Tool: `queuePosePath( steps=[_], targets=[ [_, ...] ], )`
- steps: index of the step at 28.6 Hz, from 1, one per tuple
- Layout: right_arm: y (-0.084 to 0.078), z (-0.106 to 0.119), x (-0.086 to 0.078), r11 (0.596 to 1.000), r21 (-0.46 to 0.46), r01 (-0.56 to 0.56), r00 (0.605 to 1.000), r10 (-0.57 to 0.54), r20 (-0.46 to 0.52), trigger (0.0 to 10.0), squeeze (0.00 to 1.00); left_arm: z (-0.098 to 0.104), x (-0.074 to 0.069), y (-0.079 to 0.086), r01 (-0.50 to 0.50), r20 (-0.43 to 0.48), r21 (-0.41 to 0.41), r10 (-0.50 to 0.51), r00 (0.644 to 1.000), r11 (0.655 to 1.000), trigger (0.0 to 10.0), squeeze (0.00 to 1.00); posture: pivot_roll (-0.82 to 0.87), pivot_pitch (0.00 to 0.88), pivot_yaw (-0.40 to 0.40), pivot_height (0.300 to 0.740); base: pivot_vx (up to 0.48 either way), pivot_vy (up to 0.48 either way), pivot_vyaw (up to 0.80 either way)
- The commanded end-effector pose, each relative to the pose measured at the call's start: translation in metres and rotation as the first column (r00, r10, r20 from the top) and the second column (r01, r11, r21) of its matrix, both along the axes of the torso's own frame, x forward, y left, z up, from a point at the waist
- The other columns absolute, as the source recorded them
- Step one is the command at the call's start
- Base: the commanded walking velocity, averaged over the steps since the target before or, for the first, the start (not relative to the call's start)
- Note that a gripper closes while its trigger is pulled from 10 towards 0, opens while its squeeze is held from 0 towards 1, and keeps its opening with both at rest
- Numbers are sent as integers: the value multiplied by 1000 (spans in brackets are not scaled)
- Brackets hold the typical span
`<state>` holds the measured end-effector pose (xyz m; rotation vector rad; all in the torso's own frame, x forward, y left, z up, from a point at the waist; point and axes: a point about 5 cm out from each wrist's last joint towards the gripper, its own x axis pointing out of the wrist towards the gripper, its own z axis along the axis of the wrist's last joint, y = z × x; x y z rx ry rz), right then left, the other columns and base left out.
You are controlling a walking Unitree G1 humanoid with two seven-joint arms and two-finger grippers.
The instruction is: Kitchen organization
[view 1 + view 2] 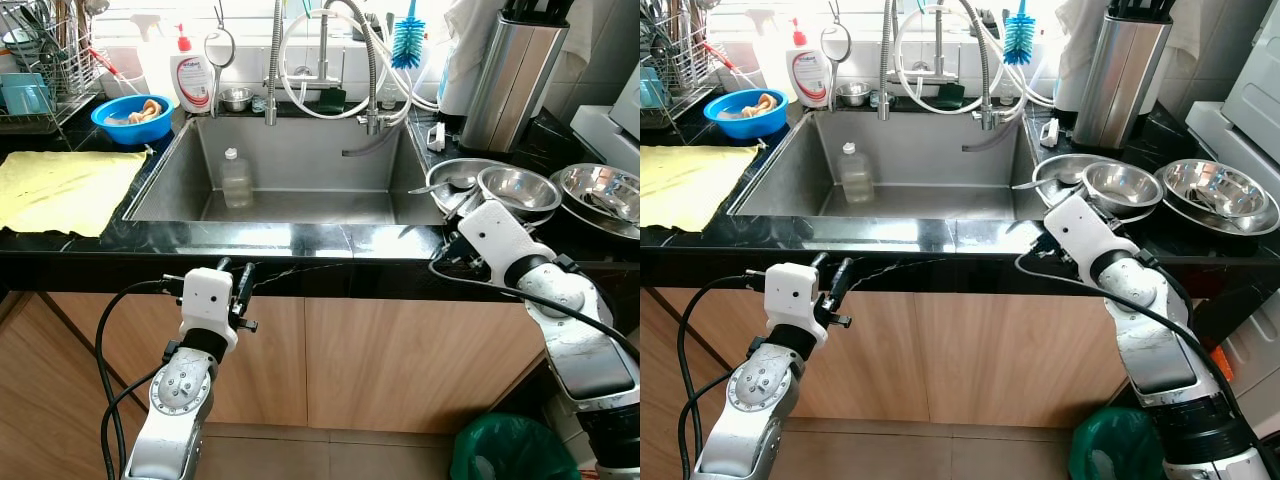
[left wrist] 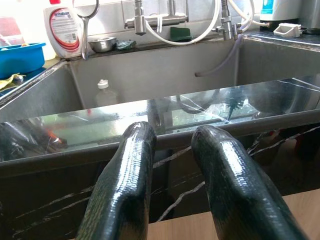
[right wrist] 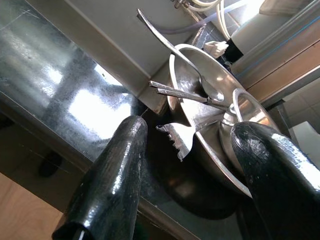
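My right gripper [image 1: 450,255] is at the counter's front edge, right of the sink [image 1: 300,150], and it is open. In the right wrist view its fingers [image 3: 117,165] stand wide apart on either side of a fork [image 3: 175,138] that sticks out over the rim of a wide steel bowl [image 3: 192,65]. A spoon [image 3: 170,45] lies in that bowl too. A smaller steel bowl [image 1: 518,188] rests on it, and another bowl [image 1: 600,190] sits further right. My left gripper [image 1: 235,272] points straight forward at the counter's front face below the sink, fingers [image 2: 132,165] slightly apart and holding nothing.
A clear plastic bottle [image 1: 236,178] stands in the sink. On the left counter lie a yellow cloth [image 1: 60,190], a blue bowl [image 1: 132,118], a soap bottle [image 1: 192,80] and a dish rack [image 1: 40,70]. A steel knife holder [image 1: 510,80] stands at the back right. A green bin [image 1: 505,450] is on the floor.
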<state>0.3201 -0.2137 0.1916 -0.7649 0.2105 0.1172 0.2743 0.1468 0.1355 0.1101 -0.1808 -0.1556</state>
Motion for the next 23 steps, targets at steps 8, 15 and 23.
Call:
queuePosePath(
  steps=[8, 15, 23],
  targets=[
    [5, 0, 2, 1000, 10, -20, 1000, 20, -12, 0, 0, 2, 1, -1, 2, -1, -12, -2, 1000, 1000, 10000, 0, -92, 0, 6, 740, 0, 0, 0],
    [5, 1, 2, 1000, 14, -21, 1000, 21, -13, 0, 0, 2, 2, -1, 1, -1, -11, -1, 1000, 1000, 10000, 0, -92, 0, 6, 740, 0, 0, 0],
    [7, 2, 2, 1000, 16, -19, 1000, 19, -14, 0, 0, 2, 2, -1, 7, -1, -12, -7, 1000, 1000, 10000, 0, -92, 0, 7, 740, 0, 0, 0]
  ],
)
